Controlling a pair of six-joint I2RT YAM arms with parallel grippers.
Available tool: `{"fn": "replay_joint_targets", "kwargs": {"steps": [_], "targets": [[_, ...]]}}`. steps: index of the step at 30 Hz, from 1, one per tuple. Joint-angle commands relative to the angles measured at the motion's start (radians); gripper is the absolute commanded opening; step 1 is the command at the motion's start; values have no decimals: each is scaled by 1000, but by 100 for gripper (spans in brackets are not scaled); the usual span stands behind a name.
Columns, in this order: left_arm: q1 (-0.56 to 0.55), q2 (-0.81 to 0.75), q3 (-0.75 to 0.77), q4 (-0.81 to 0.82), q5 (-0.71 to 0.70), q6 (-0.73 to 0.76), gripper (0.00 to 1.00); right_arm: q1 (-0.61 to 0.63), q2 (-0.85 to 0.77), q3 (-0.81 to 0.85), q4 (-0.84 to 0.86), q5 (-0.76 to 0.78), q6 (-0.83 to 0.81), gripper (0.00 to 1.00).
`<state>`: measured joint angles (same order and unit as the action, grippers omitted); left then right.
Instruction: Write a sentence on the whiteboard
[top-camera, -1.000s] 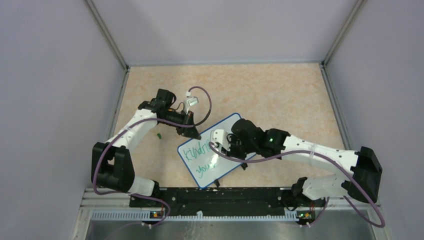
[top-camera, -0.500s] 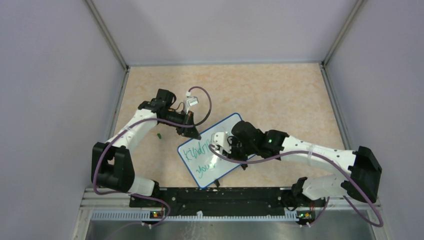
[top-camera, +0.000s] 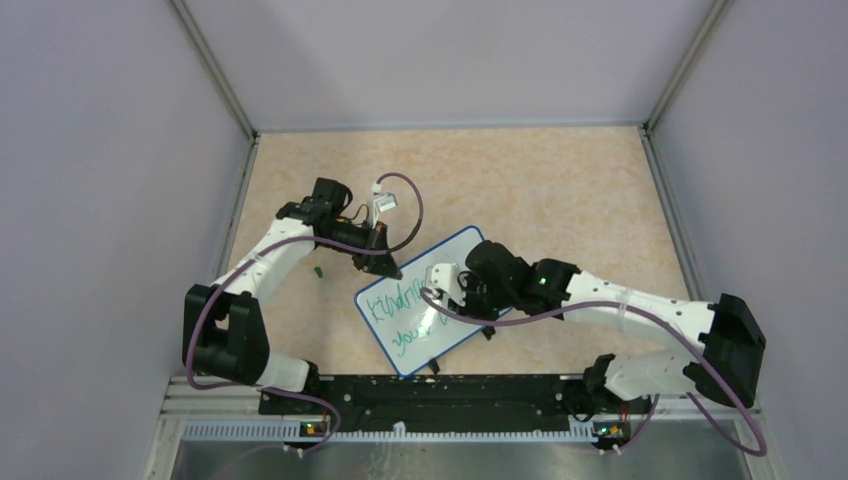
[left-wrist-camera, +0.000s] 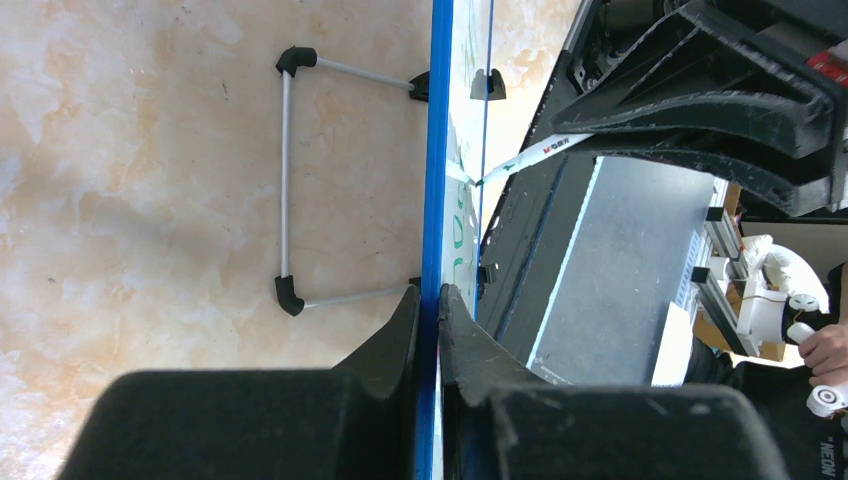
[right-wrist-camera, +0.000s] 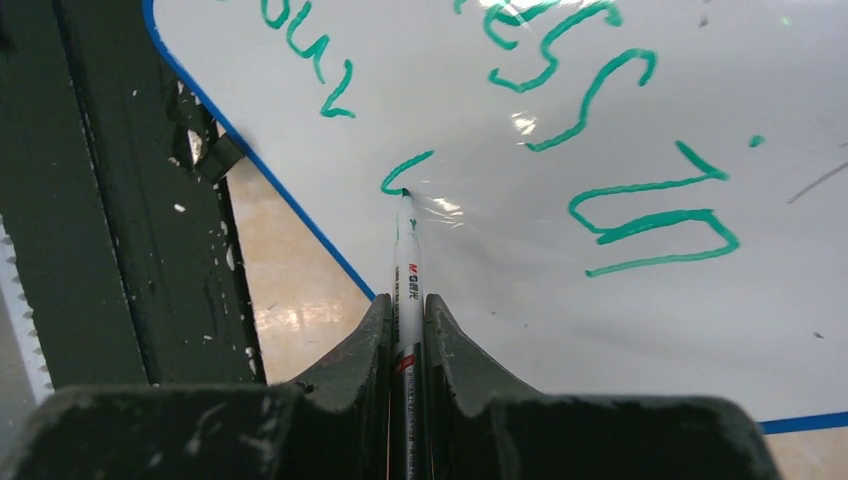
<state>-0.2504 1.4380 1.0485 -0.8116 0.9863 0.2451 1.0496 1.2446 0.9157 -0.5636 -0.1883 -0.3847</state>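
The whiteboard (top-camera: 400, 345) with its blue rim stands tilted on the table in the top view. Green writing of the sentence (top-camera: 395, 300) shows in two lines; the right wrist view shows "ess in" and "you" with a fresh short stroke (right-wrist-camera: 405, 172). My left gripper (top-camera: 388, 268) is shut on the board's upper left edge, seen edge-on in the left wrist view (left-wrist-camera: 437, 200). My right gripper (top-camera: 447, 295) is shut on a white marker pen (right-wrist-camera: 407, 280), its green tip touching the board at that stroke.
A small green cap (top-camera: 317, 269) lies on the table left of the board. The board's wire stand (left-wrist-camera: 287, 180) rests on the table behind it. The black base rail (top-camera: 430, 392) runs along the near edge, close to the board's lower corner.
My right gripper has shifted slightly down over the board with the pen, between the earlier frames and now. The left arm and the board have not moved.
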Motion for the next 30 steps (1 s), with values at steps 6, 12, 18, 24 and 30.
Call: {"fn": "replay_joint_targets", "kwargs": {"steps": [6, 12, 18, 24, 30], "targets": [[-25, 25, -40, -1, -117, 20, 0, -48, 1, 88, 22, 51, -19, 0], [-26, 26, -41, 0, -116, 19, 0, -49, 0, 45, 9, 20, -26, 0], [-26, 28, -41, -1, -114, 22, 0, -49, -14, 0, -9, -3, -30, 0], [-26, 34, -41, 0, -112, 22, 0, -48, -15, -15, -16, -10, -39, 0], [-25, 29, -41, -1, -115, 21, 0, -52, -23, 17, -22, 36, -50, 0]]}}
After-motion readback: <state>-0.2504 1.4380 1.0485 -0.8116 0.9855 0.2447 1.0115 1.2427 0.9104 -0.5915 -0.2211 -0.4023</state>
